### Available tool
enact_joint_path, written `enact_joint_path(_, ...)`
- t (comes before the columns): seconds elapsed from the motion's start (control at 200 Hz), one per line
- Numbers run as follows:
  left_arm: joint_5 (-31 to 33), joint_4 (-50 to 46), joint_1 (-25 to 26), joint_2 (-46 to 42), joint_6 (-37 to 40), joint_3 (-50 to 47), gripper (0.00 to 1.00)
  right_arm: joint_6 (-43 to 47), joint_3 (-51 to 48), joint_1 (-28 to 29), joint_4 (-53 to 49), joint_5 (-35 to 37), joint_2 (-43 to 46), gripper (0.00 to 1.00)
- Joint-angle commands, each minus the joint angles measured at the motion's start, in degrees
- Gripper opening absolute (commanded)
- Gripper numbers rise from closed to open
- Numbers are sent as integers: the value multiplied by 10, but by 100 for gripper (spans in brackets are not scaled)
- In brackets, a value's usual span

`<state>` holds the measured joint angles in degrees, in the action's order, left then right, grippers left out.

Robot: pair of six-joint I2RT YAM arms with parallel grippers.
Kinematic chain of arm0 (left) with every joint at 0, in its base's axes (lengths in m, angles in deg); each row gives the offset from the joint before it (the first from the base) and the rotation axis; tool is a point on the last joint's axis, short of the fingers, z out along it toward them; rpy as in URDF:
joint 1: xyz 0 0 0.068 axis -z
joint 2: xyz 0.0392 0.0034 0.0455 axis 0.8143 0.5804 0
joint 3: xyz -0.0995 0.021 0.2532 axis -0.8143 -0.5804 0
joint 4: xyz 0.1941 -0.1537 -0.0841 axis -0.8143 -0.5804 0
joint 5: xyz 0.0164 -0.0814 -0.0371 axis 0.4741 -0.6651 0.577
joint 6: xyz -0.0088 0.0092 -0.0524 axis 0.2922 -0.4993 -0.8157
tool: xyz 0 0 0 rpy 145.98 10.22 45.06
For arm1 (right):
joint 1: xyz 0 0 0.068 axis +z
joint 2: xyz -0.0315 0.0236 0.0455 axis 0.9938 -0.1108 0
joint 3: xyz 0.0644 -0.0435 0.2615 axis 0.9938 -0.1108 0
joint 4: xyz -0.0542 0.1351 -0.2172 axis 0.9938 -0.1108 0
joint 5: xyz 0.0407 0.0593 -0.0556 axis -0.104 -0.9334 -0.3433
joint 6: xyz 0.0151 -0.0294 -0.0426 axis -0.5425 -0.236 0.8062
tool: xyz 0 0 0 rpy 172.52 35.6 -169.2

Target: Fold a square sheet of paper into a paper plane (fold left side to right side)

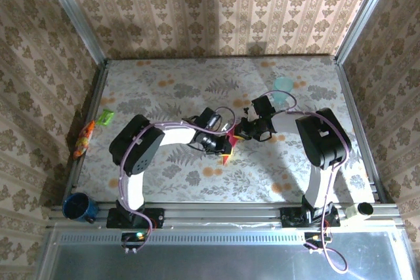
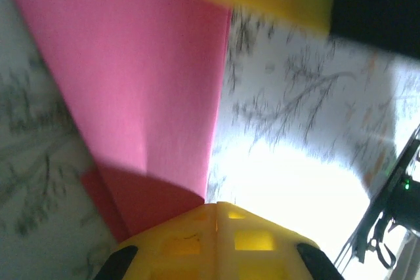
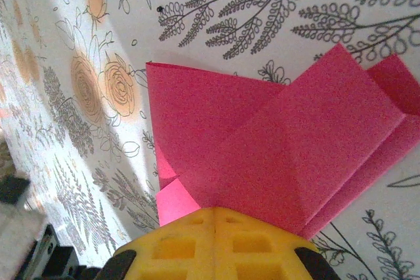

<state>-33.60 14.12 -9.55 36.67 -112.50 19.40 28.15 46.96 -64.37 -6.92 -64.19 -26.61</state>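
Meeting over the middle of the floral worktop (image 1: 157,86), both arms bear on the magenta-red paper (image 3: 262,136), which sits there between them. The left pincer (image 2: 216,218) is pressed together at the edge of a smooth, broad flap; whether it nips the paper or merely holds it down I cannot tell. The right pincer (image 3: 214,221) is likewise pressed together, against a stack of angled flaps. Several folds look made, with layered corners overlapping, and the shape is already a narrow, pointed dart; the final creasing seems left.
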Motion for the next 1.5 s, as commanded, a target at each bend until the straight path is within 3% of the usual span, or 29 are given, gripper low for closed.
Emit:
enact_joint_path(0.0,-25,-29,1,-25,4,-30,0,13,3,-3,-43,48,-28,0)
enact_joint_path(0.17,-7,-31,-23,-63,27,-19,2,8,14,-1,-38,39,0,0)
enact_joint_path(0.28,41,-45,-36,-97,55,-9,3,14,21,2,-44,38,31,0)
enact_joint_path(0.38,80,-37,-46,-137,69,-22,12,24,18,5,-61,61,76,3)
enact_joint_path(0.655,204,-6,-71,-263,81,-103,33,38,-31,12,-130,148,218,25)
enact_joint_path(0.79,268,-3,-80,-324,93,-133,48,37,-57,18,-167,191,276,40)
enact_joint_path(0.925,318,2,-90,-379,106,-157,54,30,-67,31,-199,229,312,57)
enact_joint_path(1.06,354,18,-101,-431,112,-187,62,18,-61,52,-225,270,314,75)
enact_joint_path(1.095,359,21,-105,-444,112,-195,64,16,-55,60,-232,281,310,88)
enact_joint_path(1.155,366,29,-111,-462,113,-210,68,12,-38,73,-251,304,299,100)
enact_joint_path(1.4,385,57,-141,-524,120,-268,92,-27,47,128,-331,368,217,100)
enact_joint_path(1.495,380,72,-153,-548,127,-292,96,-40,86,152,-350,382,176,100)
